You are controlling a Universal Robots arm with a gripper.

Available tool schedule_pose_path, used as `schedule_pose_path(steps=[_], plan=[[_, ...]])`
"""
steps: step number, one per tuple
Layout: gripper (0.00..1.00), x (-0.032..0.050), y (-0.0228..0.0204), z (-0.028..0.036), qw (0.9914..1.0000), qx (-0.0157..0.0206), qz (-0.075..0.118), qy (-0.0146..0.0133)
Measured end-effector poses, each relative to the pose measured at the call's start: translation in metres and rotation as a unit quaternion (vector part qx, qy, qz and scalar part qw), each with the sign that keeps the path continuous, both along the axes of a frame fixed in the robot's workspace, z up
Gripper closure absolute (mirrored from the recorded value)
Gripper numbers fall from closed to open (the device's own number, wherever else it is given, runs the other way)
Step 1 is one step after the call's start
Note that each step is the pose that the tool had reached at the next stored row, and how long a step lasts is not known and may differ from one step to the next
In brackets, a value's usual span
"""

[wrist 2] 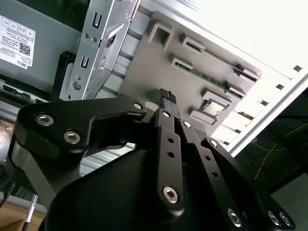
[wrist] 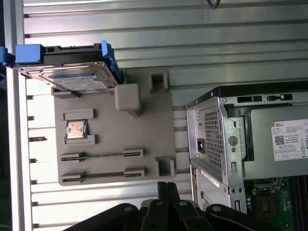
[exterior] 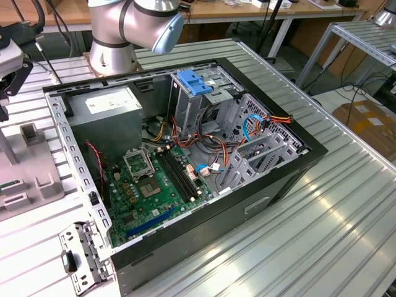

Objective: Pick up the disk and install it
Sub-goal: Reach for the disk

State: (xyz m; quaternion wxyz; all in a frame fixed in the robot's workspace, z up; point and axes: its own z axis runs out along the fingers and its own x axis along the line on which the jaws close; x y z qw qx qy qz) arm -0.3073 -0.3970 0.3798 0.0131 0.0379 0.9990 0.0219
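**Operator:** What's nearest the wrist cameras?

**Spotter:** Your gripper. In both wrist views its black fingers are pressed together at the tips with nothing between them, so you are carrying nothing.

**Operator:** And just past the fingertips?

**Spotter:** You're over a grey fixture plate lying on the ribbed metal table. Closest to your fingertips, two narrow boards stand on edge in long slots. Beyond them a small square chip sits in its own pocket.

**Operator:** Where's the disk?

**Spotter:** The disk is at the end of the plate farthest from your gripper, well apart from it. You can see its label facing sideways and the blue rails along its edges. It looks slightly tilted. It is not yet in the computer.

**Operator:** And farther off?

**Spotter:** Beside the plate you have the open computer case, with the grey power supply and its white sticker inside, and next to that the green motherboard. In the exterior view the case lies open side up, with the plate off to the exterior view's left of it. A light-blue latch piece sits on top of the drive cage, and your arm rises behind the case.
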Motion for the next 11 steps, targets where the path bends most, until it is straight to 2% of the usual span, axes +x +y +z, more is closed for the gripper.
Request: schedule_pose_path(steps=[11], plan=[[0.89, -0.0135, 0.0002, -0.0017, 1.00000, 0.0000, 0.000, 0.0000]])
